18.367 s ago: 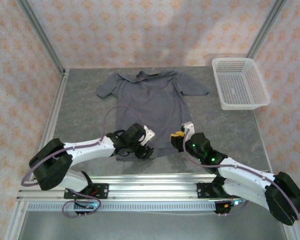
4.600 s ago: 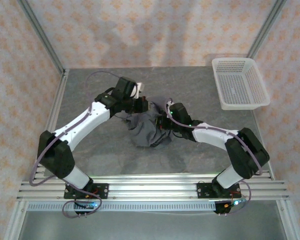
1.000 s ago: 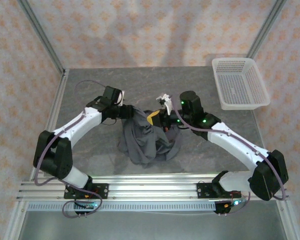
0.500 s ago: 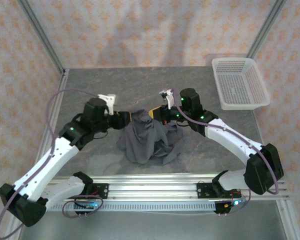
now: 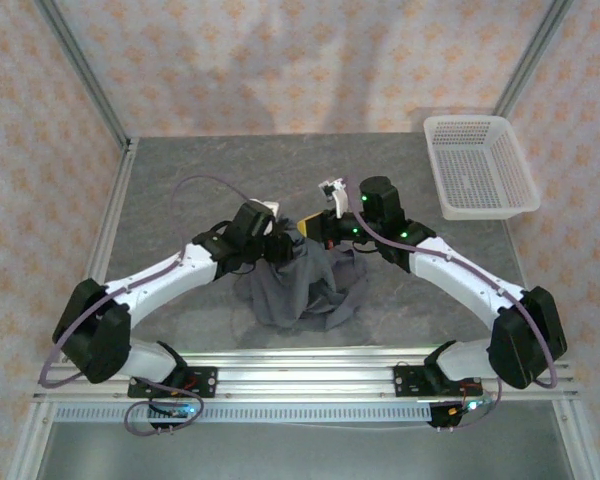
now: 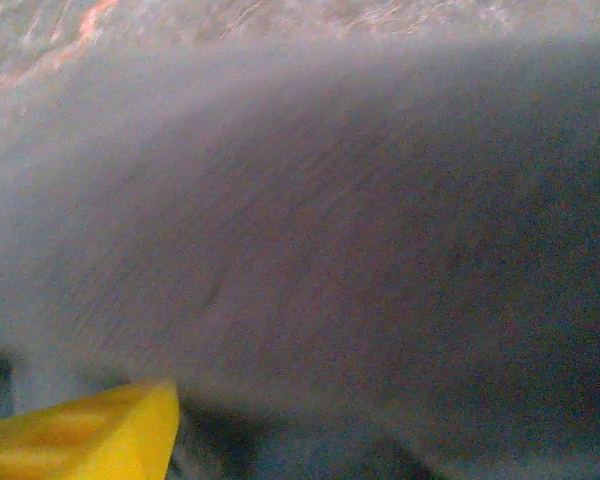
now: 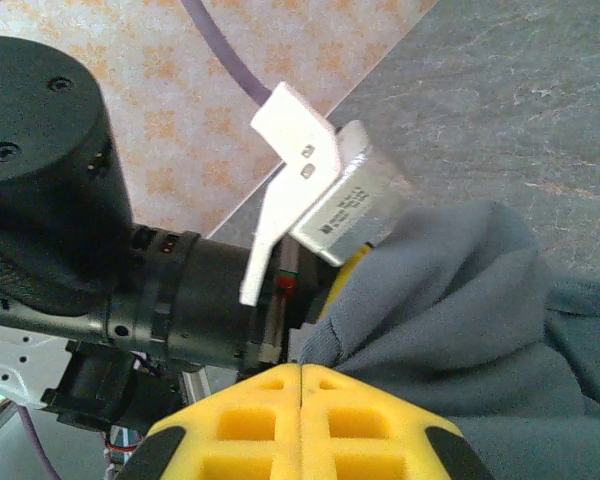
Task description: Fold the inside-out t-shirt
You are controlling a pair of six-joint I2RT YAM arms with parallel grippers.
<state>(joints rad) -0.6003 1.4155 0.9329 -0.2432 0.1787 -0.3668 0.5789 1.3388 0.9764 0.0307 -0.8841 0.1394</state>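
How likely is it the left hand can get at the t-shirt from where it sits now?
Likely yes. The left hand is up against the bunched t-shirt, with cloth right at its fingers. The right hand, shut on a fold, crowds it but doesn't look to block.

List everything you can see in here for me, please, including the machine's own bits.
Dark slate-grey soft-cloth t-shirt: one, grey, bunched in a heap mid-table, its top drawn up between the two arms.
White plastic mesh basket: one, white, far right corner of the table.
Grey stone-look table: one, grey, under everything.
Patterned walls: pale pink with orange motifs, around the table.
Silver metal rail frame: one, silver, near edge, carrying both arm bases.
Left arm: one, white and black, reaching in from the left.
Right arm: one, white and black, reaching in from the right.
Left arm's fingers: yellow, against the cloth; open.
Right arm's fingers: yellow, shut, pinching the t-shirt.
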